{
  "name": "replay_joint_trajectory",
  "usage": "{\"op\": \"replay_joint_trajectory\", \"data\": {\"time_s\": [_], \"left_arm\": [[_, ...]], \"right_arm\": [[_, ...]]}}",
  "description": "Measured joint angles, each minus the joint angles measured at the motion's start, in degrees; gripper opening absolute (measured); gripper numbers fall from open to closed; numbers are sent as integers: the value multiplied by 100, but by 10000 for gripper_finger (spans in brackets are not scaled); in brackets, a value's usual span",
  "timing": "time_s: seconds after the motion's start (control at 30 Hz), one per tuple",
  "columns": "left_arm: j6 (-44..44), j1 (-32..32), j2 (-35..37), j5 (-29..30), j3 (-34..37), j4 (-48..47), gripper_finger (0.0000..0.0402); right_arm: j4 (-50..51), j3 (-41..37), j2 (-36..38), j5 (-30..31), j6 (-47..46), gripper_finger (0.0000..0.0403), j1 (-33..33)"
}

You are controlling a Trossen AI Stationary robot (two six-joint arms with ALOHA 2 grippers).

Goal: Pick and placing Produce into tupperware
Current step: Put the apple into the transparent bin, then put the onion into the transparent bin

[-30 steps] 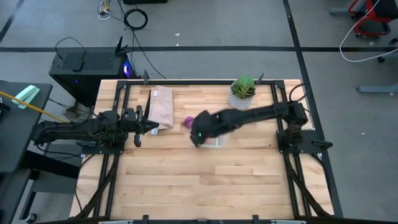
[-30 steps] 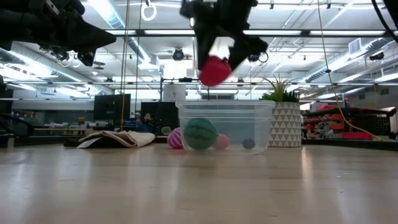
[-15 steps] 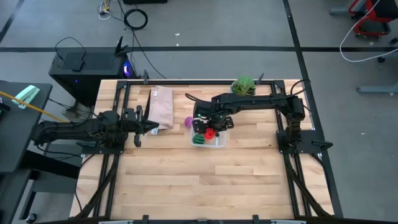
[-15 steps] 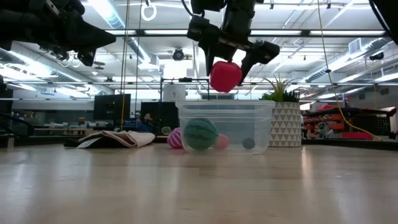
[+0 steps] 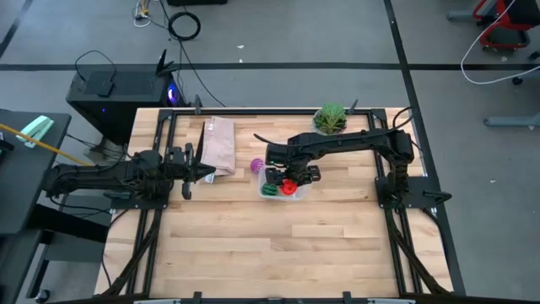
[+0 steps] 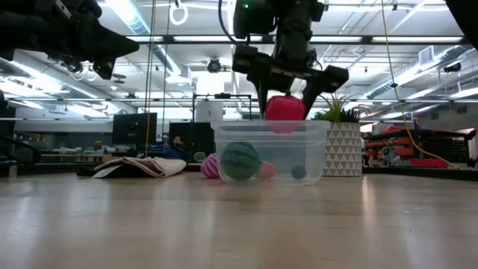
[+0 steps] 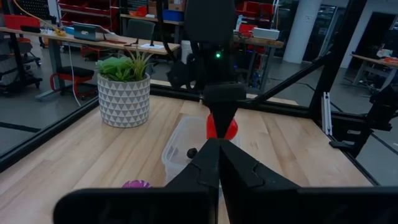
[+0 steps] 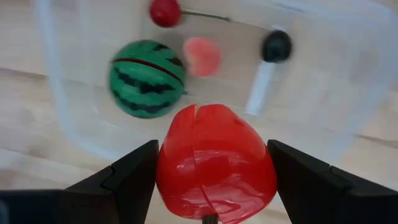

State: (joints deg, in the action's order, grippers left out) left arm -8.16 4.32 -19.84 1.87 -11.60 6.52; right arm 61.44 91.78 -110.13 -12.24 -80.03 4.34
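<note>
My right gripper (image 5: 289, 180) hangs over the tupperware (image 5: 297, 194), a clear shallow tub (image 6: 314, 153), and is shut on the red lumpy piece (image 6: 284, 109). Inside the tub lie the green striped ball (image 8: 147, 78), a tiny red bit (image 8: 165, 11), a pink bit (image 8: 202, 56) and a dark bit (image 8: 277, 45), all on its floor. The purple-pink ball (image 5: 256, 165) rests on the table just left of the tub. My left gripper (image 5: 207, 175) waits shut over the table's left side, beside the folded cloth. My right gripper (image 8: 214, 165) pinches the red lumpy piece by its two opposite sides (image 8: 168, 168), one finger (image 8: 134, 177) on each. The fingers come from above, pointing down. The piece is lifted clear and sits at the height of the tub's rim (image 6: 272, 125), above the tub's inside.
A tan folded cloth (image 5: 219, 145) lies at the far left of the table. A potted plant (image 5: 329, 122) in a white patterned pot stands near the far edge, right of the tub. The near half of the wooden table (image 5: 278, 245) carries nothing.
My right gripper has carried the red lumpy piece down and a little to the right, from well above the tub to the level of its rim, turning somewhat about its own axis. The piece stays between the fingers.
</note>
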Motion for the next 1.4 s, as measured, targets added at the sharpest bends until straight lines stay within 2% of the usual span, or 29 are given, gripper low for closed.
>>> {"op": "replay_joint_trajectory", "data": {"time_s": [0.33, 0.7, 1.13, 1.4], "left_arm": [[0, 0, 0, 0, -2, -45, 26], [-3, 1, -1, -1, -2, -94, 16], [-16, 0, 0, -1, -1, -90, 27], [-15, 0, 0, 0, -2, -83, 16]], "right_arm": [[-379, -124, 2, 340, -106, 292, 0], [-502, -124, 2, 322, 67, 312, -8], [-623, -124, 2, 307, 193, 342, -11], [-762, 518, -2, 78, 438, 330, 40]]}}
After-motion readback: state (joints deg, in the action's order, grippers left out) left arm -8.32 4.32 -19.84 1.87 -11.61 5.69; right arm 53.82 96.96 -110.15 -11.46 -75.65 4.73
